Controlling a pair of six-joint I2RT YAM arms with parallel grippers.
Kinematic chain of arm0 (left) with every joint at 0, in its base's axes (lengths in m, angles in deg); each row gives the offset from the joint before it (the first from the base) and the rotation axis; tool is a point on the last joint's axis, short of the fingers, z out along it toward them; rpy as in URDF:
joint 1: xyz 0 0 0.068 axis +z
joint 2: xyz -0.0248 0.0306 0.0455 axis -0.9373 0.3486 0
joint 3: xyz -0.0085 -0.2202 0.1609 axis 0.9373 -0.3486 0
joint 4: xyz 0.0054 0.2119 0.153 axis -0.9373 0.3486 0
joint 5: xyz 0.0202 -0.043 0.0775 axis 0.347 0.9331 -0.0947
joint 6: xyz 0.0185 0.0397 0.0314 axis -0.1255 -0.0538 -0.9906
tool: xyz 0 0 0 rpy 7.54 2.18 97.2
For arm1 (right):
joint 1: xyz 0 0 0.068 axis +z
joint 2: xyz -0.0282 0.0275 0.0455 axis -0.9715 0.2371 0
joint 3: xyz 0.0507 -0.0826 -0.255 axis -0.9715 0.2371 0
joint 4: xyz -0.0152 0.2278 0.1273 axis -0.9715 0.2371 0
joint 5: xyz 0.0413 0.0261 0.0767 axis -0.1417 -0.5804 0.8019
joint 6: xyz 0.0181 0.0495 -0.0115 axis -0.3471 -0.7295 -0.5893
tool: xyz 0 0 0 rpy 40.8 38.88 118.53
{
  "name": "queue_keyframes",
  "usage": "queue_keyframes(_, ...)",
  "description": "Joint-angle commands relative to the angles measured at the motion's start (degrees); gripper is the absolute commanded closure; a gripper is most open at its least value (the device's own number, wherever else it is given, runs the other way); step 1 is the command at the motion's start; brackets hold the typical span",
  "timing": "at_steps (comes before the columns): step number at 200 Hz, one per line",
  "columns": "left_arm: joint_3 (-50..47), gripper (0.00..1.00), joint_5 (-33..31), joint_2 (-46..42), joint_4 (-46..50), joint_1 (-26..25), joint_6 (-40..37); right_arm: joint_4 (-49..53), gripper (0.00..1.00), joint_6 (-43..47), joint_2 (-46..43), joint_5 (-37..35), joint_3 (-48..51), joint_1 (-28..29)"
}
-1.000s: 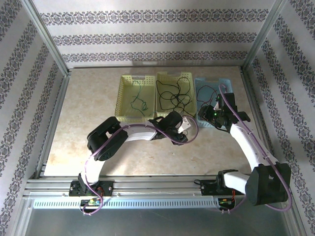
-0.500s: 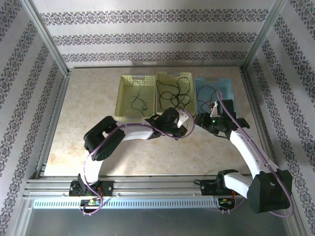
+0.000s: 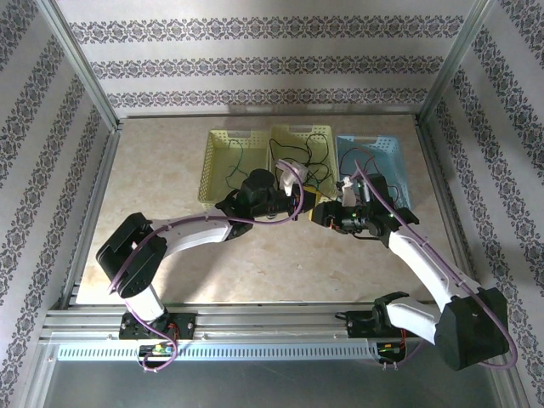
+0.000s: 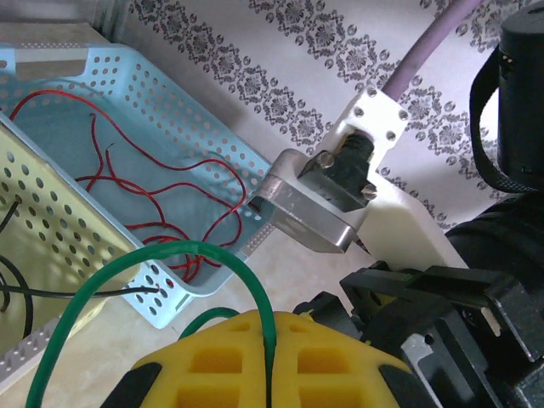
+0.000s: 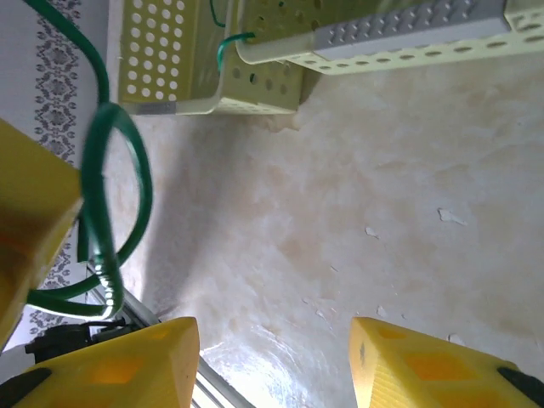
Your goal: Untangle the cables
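Observation:
My left gripper (image 4: 270, 321) is shut on a green cable (image 4: 170, 248), pinched between its yellow pads and arching up and left in a loop. From above, the left gripper (image 3: 308, 201) hangs in front of the middle basket. Close beside it on the right is my right gripper (image 3: 323, 214). In its own view the right gripper (image 5: 268, 348) is open over bare table, with the green cable (image 5: 102, 170) looping just left of its fingers. Red cables (image 4: 127, 161) lie in the blue basket (image 4: 212, 144). Black cables (image 3: 310, 166) lie in the middle yellow basket (image 3: 302, 132).
Three baskets stand in a row at the back of the beige table (image 3: 170, 195). The left yellow basket (image 3: 212, 161) holds another green cable (image 3: 238, 166). Patterned walls and metal frame posts (image 3: 85, 76) close in the sides. Purple arm cables (image 3: 374, 191) run along both arms.
My left gripper rose toward the baskets and then closed on the green cable. My right gripper moved left from the blue basket to beside the left one.

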Motion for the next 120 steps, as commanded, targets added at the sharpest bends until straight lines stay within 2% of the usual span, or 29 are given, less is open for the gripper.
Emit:
queue_keyframes(1, -2.0, 1.00, 2.3, -0.6, -7.3, 1.6, 5.7, -4.7, 0.51, -0.4, -0.4, 1.6, -2.2, -0.1)
queue_keyframes(41, -4.9, 1.00, 3.7, -0.6, -15.2, 4.3, 12.0, -9.1, 0.53, -3.4, -2.7, 4.2, -0.8, -3.4)
queue_keyframes(120, -5.1, 1.00, 5.5, -0.8, -17.8, 4.6, 14.1, -19.9, 0.57, -9.6, -1.5, 8.2, 0.2, -3.8)
